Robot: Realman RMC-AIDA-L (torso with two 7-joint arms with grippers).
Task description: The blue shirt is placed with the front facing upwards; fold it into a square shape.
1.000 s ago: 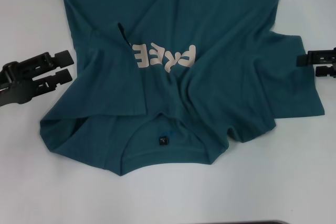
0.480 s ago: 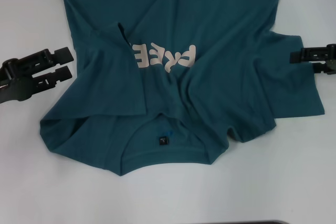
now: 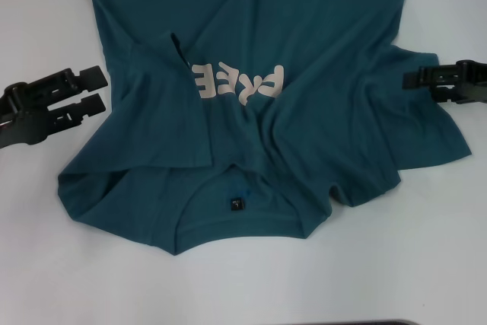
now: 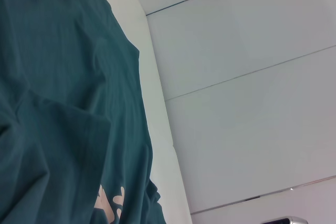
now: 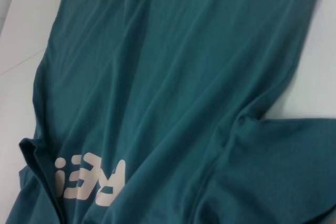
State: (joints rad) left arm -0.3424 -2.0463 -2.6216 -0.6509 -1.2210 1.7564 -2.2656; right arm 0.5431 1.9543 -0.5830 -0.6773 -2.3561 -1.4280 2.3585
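The blue shirt lies front up on the white table, with its collar and dark neck tag nearest me. Its pale "FREE" lettering reads upside down. One sleeve is folded inward over the chest; the other sleeve lies spread out. My left gripper is held open above the table just off the shirt's left edge. My right gripper is open, over the spread sleeve's far edge. The right wrist view shows the shirt body and lettering; the left wrist view shows shirt fabric.
White table surface surrounds the shirt on the left, right and near sides. A dark object's edge shows at the table's near border. The shirt's hem runs out of the head view at the far side.
My right gripper has moved inward from the table's right edge to over the spread sleeve. The left gripper has barely shifted. The spread sleeve's outer edge has shifted a little; the rest of the shirt has not moved.
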